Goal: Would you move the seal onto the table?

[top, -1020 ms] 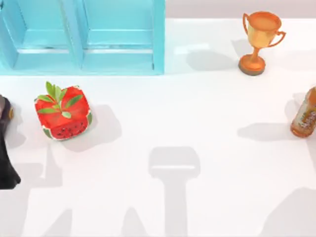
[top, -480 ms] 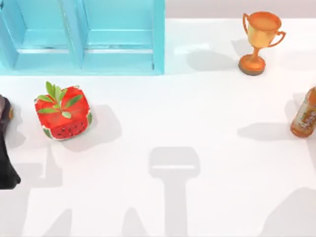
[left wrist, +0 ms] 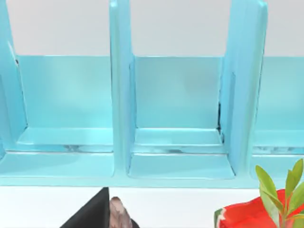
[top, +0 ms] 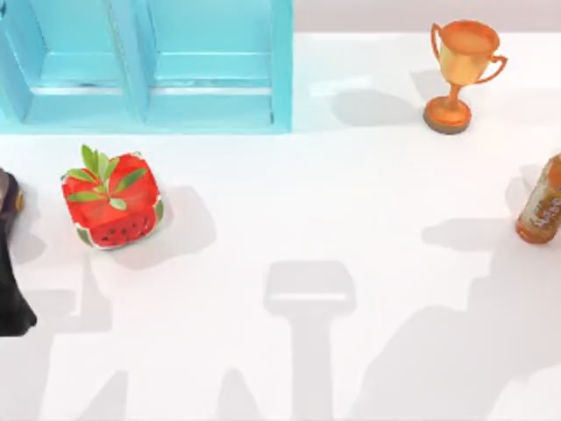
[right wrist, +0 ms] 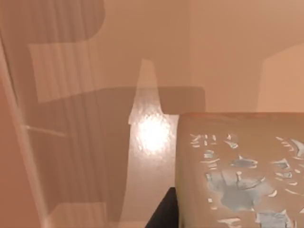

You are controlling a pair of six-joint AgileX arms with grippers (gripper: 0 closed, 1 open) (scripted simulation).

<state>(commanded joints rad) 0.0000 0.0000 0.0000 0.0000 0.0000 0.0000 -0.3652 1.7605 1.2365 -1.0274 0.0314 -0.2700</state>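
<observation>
The right gripper (right wrist: 223, 213) was closed on the small tan-brown stone-like seal block (right wrist: 237, 171), which sat close under the wrist camera with its pale chipped mark facing up. One dark finger (right wrist: 165, 213) pressed against the block's side. Past that finger lay a glossy tan-brown surface, crossed by shadows and well below the block, so the seal appeared to be held in the air and not yet resting on anything.

Half a second earlier, the soft grey shadow (top: 456, 351) at the table's lower right was a small patch near the corner. It had since spread far inward, towards the middle. This suggested the right arm was swinging in over open table with its load, and that the carry was nearly over and the set-down was close (lowering and letting go remained to be done).

The left gripper (top: 9, 202) stayed parked at the table's left edge, facing the light-blue panelled cabinet (top: 145, 66), and its grip could not be made out. Just beside it stood the red watermelon-patterned cube with green leaves (top: 112, 200). The orange-gold trophy cup (top: 460, 74) and amber bottle (top: 542, 206) had not moved.
</observation>
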